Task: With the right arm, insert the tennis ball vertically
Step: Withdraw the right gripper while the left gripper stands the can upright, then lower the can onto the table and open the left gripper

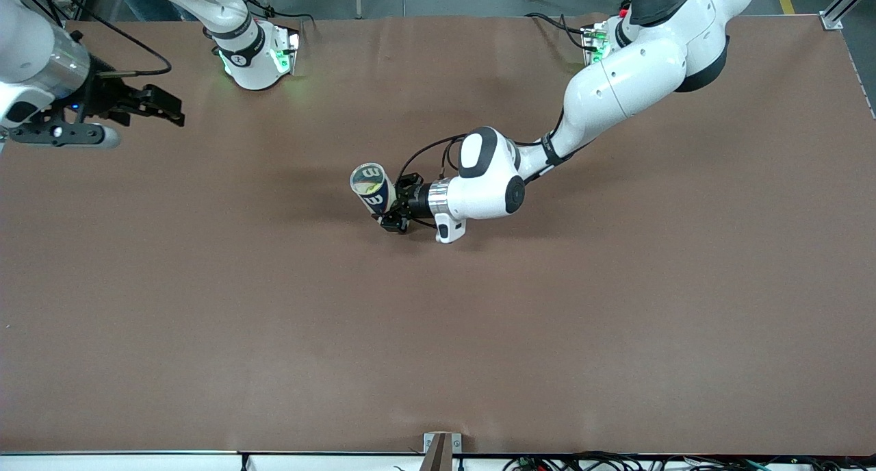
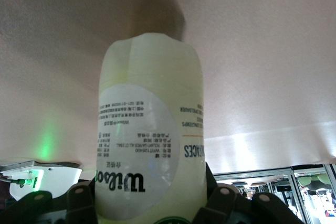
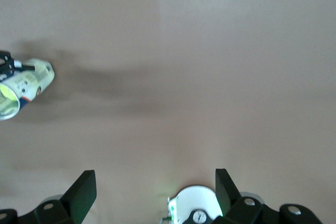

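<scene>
A clear Wilson tennis-ball can [image 1: 369, 183] is held tilted above the middle of the table, with its open mouth tipped to one side. Yellow-green shows through its wall and mouth. My left gripper [image 1: 391, 207] is shut on the can's side, with a finger on each flank. In the left wrist view the can [image 2: 149, 129] fills the space between the fingers [image 2: 223, 198]. My right gripper [image 1: 171, 109] is open and empty, up over the table's edge at the right arm's end. From the right wrist view [image 3: 155, 192] the can [image 3: 23, 90] shows far off. No loose tennis ball is in view.
The table [image 1: 438, 334] is bare brown cloth. The right arm's base [image 1: 256, 53] and the left arm's base [image 1: 602, 43] stand along the edge farthest from the front camera. A small bracket [image 1: 438, 443] sits at the nearest edge.
</scene>
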### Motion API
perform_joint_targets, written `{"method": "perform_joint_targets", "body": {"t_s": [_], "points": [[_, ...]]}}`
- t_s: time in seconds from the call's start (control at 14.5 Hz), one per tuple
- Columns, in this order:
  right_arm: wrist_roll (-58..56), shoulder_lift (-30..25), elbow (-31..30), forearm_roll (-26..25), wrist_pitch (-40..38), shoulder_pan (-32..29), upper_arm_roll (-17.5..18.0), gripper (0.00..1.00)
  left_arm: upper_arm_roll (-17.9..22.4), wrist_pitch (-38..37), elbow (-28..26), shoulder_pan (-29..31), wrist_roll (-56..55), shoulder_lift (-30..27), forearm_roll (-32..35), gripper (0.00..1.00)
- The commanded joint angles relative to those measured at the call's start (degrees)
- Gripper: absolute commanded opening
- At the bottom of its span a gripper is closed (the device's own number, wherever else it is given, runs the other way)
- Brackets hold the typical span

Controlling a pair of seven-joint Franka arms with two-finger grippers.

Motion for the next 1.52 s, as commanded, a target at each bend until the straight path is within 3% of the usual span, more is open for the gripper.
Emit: {"method": "perform_joint_targets", "body": {"t_s": [0.0,0.48,0.69,0.83,1.45], "points": [[-5.4,-0.3,2.0,-1.3,2.0,-3.6,0.8,1.00,-1.4,-2.2,0.2,1.0,1.8,0.9,-1.5,0.67],[-6.3,2.9,4.6,-3.0,10.7,-6.6,0.8,1.00,-1.0,-2.9,0.4,1.3,2.2,1.5,-2.7,0.69],[-6.3,5.7,9.7,-2.9,10.7,-8.0,0.8,1.00,-0.2,-2.9,0.2,1.3,2.2,1.5,-2.7,0.80],[-6.3,5.7,11.2,-2.9,10.7,-7.9,0.9,1.00,0.5,-2.9,0.2,1.5,2.2,1.4,-2.7,1.00],[-6.1,5.7,14.7,-2.8,10.7,-7.7,1.0,1.00,0.6,-4.3,-2.8,4.0,1.8,0.7,-3.5,1.00]]}}
